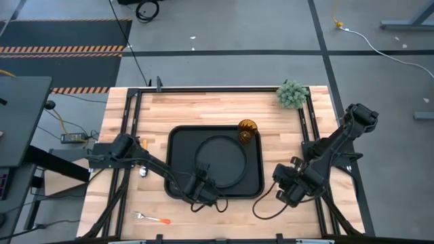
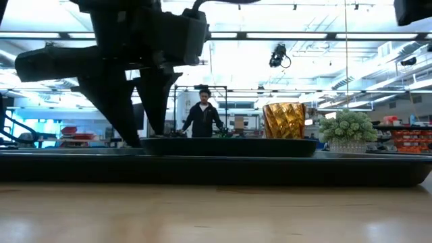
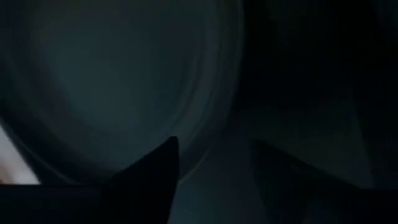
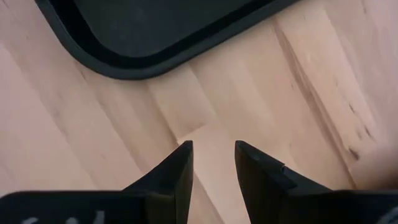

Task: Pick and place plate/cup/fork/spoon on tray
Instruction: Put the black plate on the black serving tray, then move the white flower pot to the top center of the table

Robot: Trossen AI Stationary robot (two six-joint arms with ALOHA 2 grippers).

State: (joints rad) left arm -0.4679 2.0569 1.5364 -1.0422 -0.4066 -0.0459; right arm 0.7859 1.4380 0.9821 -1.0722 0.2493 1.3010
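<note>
The black tray (image 1: 178, 139) lies mid-table. The round black plate (image 1: 224, 157) lies flat in it and fills the left wrist view (image 3: 112, 81). The amber cup (image 1: 247, 130) stands upright at the tray's far right corner and shows in the low view (image 2: 284, 120). My left gripper (image 1: 203, 184) is open, pointing down at the plate's near left rim (image 3: 227, 106). The fork (image 1: 150, 217) lies on the table near the front left. The spoon (image 1: 143, 171) lies left of the tray, partly under my left arm. My right gripper (image 4: 214, 149) hovers over bare table right of the tray, its fingers a narrow gap apart. My left gripper's fingers (image 3: 155, 177) stand apart at the plate's near left rim, coming from above. I cannot tell whether they touch the plate. The plate lies flat in the tray.
A fuzzy green plant ball (image 1: 292, 94) stands at the table's far right corner. A person (image 2: 204, 115) stands in the room beyond the table. A cable loops from my right gripper above the table. Bare wood lies on both sides of the tray.
</note>
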